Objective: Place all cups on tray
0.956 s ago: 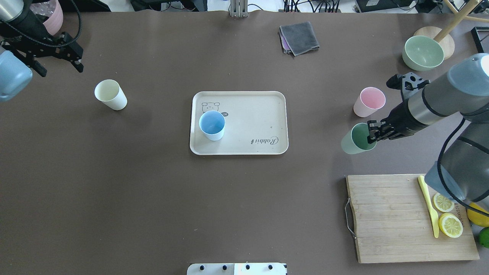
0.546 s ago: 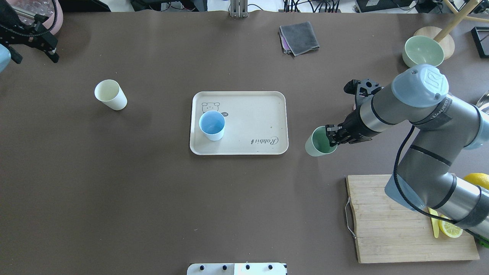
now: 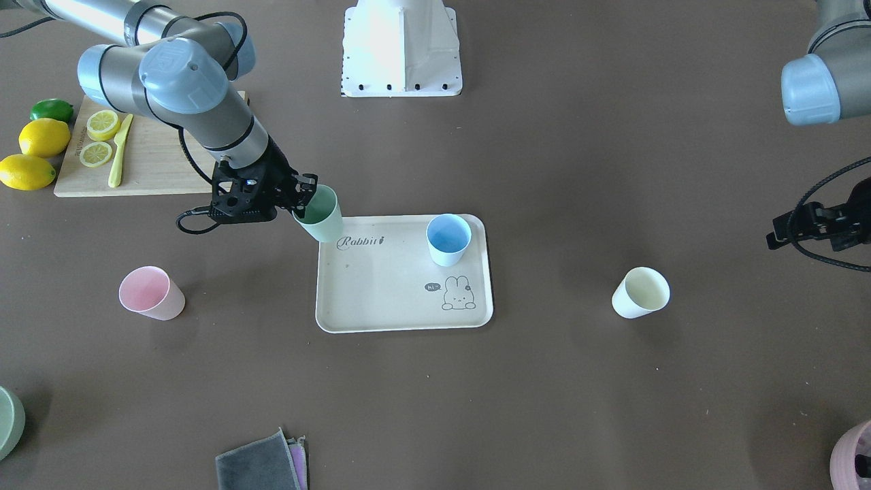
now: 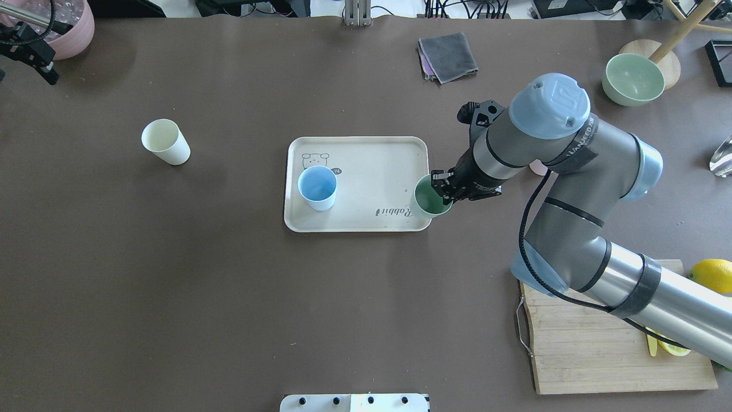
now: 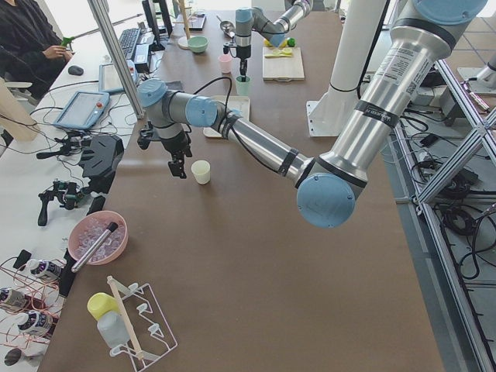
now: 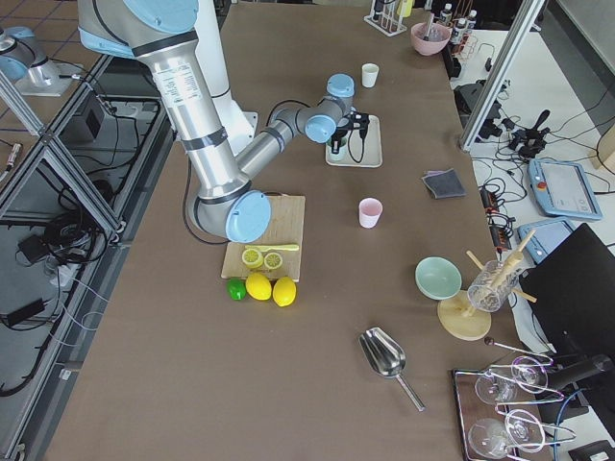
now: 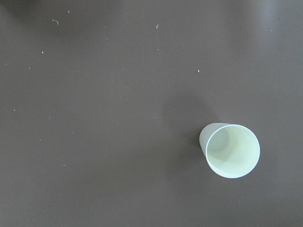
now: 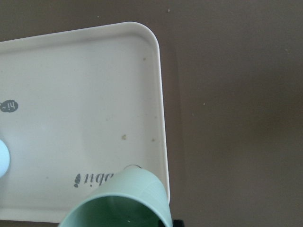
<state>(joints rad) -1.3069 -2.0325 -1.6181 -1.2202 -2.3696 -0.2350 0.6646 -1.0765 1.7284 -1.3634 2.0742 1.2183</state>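
Note:
The beige tray (image 4: 372, 166) lies mid-table, also in the front view (image 3: 381, 292). A blue cup (image 4: 317, 187) stands upright on it. My right gripper (image 4: 443, 191) is shut on the rim of the green cup (image 4: 429, 197) and holds it tilted, just above the tray's right edge by the "Rabbit" print (image 8: 94, 179). The pink cup (image 3: 150, 292) stands on the table beyond the arm; the arm hides most of it in the overhead view. The cream cup (image 4: 166, 141) stands far left, below the left wrist camera (image 7: 232, 150). My left gripper (image 3: 789, 228) is open, empty, at the table's far left.
A wooden cutting board (image 4: 577, 326) with lemon slices and a yellow knife lies at the near right. A green bowl (image 4: 633, 78) sits at the far right, a grey cloth (image 4: 448, 56) at the back, and a mauve pot (image 4: 71, 31) in the back left corner.
My right arm has carried the green cup leftward from beside the pink cup to the tray's right edge. My left arm has drawn back toward the table's far left corner.

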